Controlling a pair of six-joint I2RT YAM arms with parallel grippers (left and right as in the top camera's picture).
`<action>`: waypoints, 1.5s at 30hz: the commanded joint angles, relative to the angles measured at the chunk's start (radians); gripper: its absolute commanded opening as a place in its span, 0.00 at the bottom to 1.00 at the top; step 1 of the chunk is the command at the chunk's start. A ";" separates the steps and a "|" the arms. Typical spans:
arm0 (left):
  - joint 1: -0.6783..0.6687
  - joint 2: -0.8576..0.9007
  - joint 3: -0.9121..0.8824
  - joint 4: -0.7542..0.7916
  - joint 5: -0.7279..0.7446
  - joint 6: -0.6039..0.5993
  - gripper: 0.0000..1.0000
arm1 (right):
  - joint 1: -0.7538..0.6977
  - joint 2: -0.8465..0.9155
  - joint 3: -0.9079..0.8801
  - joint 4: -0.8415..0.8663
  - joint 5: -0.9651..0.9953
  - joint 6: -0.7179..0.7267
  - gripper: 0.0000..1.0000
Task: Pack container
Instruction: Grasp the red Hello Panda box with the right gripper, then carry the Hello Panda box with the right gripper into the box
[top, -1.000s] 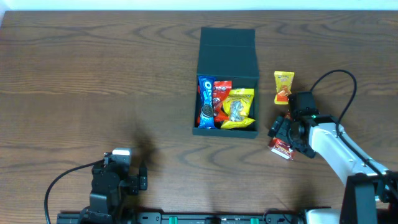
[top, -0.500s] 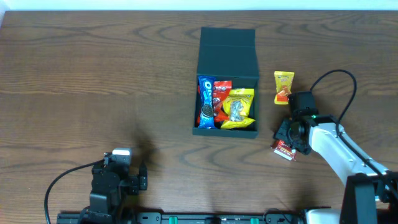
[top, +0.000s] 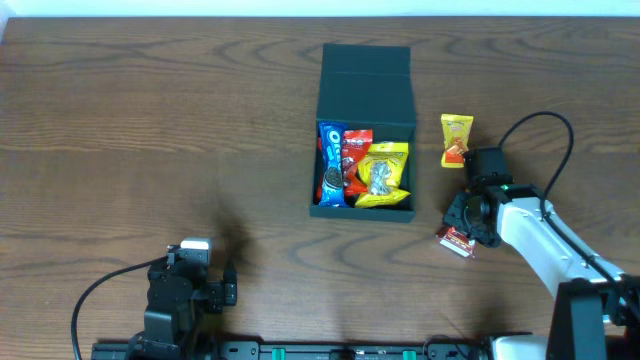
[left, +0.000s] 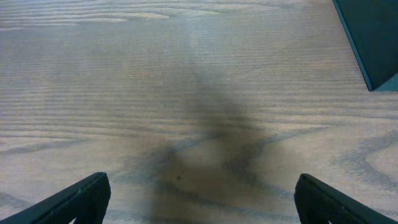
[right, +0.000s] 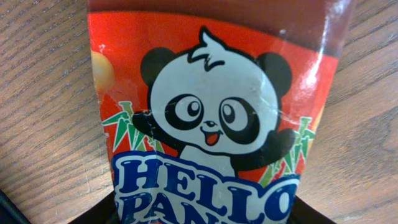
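Observation:
The container (top: 366, 85), a dark teal box with its lid folded back, stands open at the table's middle and holds several snack packets; one corner of it (left: 373, 37) shows in the left wrist view. To its right a red Hello Panda packet (top: 455, 241) lies on the wood. My right gripper (top: 465, 225) is down over it, and the packet (right: 211, 112) fills the right wrist view with the gripper (right: 205, 214) still closing on it. My left gripper (top: 228, 287) rests open at the front left, nothing between its fingers (left: 81, 199).
A yellow snack packet (top: 456, 140) lies on the table just right of the container, behind my right arm. Inside the container are a blue Oreo packet (top: 329, 165), a red packet (top: 355, 160) and a yellow packet (top: 383, 172).
My right gripper's jaws have narrowed around the Hello Panda packet, which shifted slightly. The left arm has not moved.

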 joint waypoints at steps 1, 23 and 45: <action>0.007 -0.006 -0.050 -0.040 -0.014 0.011 0.95 | -0.008 0.006 -0.007 0.002 -0.002 -0.004 0.47; 0.007 -0.006 -0.050 -0.040 -0.014 0.011 0.95 | -0.006 -0.093 -0.005 -0.033 -0.001 -0.005 0.30; 0.007 -0.006 -0.050 -0.040 -0.014 0.011 0.95 | 0.333 -0.261 0.394 -0.285 -0.099 -0.005 0.33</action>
